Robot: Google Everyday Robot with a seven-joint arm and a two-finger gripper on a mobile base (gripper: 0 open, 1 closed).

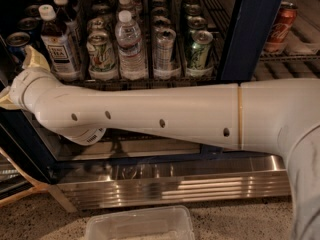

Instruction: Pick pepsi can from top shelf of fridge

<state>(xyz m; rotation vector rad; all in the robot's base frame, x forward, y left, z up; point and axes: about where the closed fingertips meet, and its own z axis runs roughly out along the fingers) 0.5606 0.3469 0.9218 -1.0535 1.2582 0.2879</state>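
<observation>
The pepsi can (18, 42) is a blue can with a silver top at the far left of the top shelf (150, 82), partly cut off by the dark left side. My white arm reaches from the right across the fridge (249, 29) front. My gripper (24, 73) with yellowish tips is at the arm's left end. It sits just below and in front of the pepsi can, beside a tea bottle (59, 43). The arm hides the space below the shelf.
Green-white cans (101, 54) (198, 49), a water bottle (131, 44) and a silver can (164, 48) line the shelf front. A red cola can (280, 21) stands beyond the blue door frame. The ribbed steel base (175, 186) and a clear plastic tub (140, 225) lie below.
</observation>
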